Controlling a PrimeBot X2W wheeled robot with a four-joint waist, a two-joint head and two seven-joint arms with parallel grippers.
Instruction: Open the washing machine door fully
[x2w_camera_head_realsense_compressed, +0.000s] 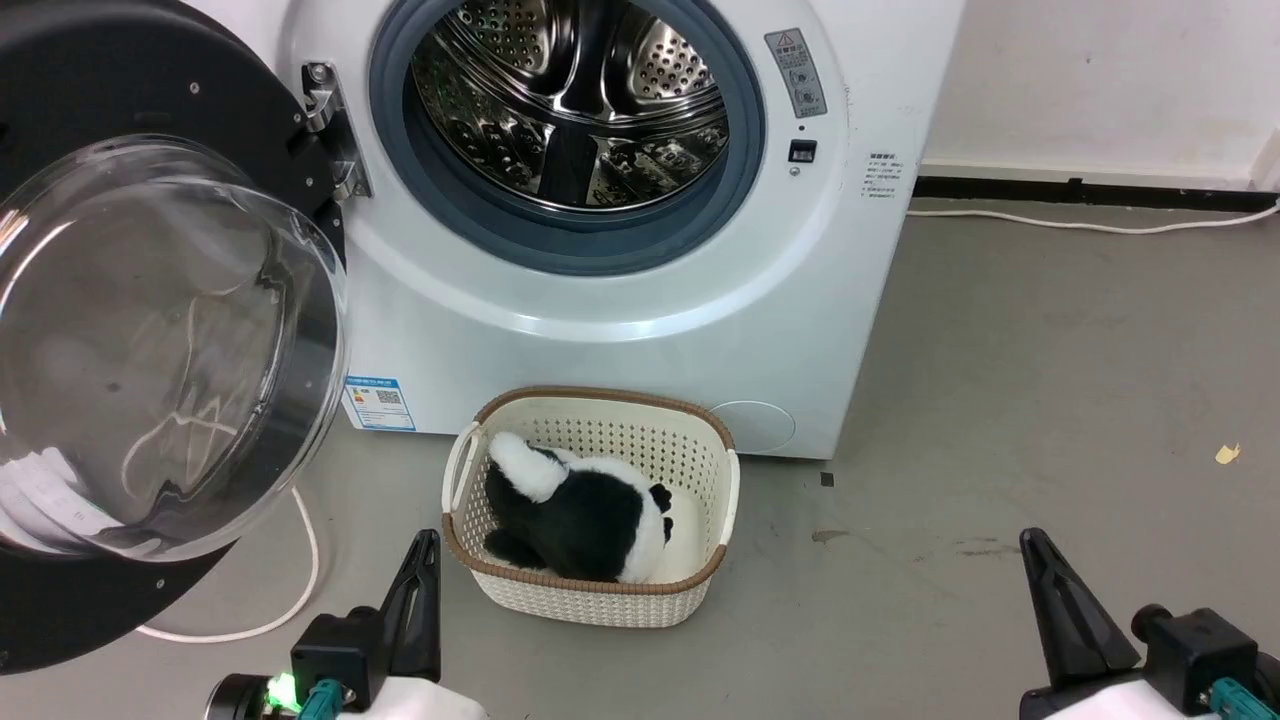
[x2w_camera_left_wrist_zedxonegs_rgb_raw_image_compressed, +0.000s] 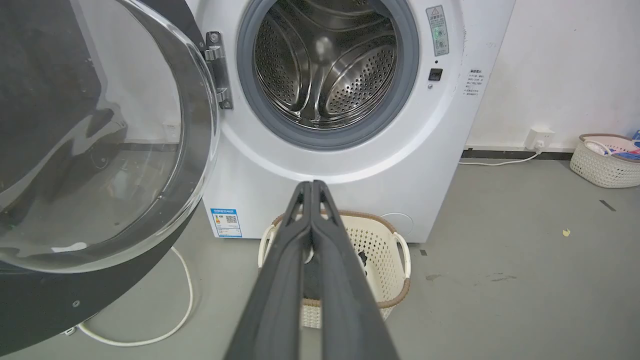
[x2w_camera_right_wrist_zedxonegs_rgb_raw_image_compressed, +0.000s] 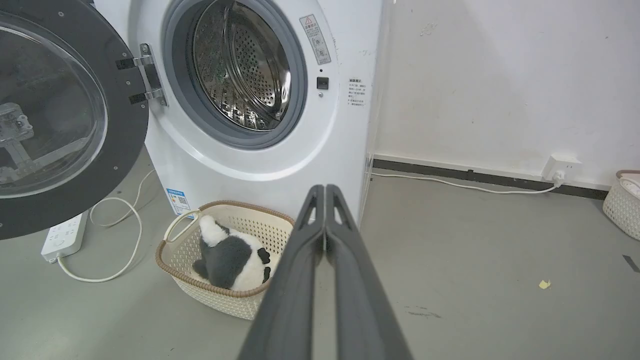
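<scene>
two pairs of fingers pressed together, apart from the washing machine door rim.

Glossy black washing machine door with glass, shiny steel drum

Plain corner on my screens: grey floor, white wall.
I see scuffs and a small yellow scrap on the floor; a black skirting strip runs along the wall's foot, a white cable trails beside it to a wall socket, a white power strip lies on the floor, and a pale basket stands by the wall.
</scene>
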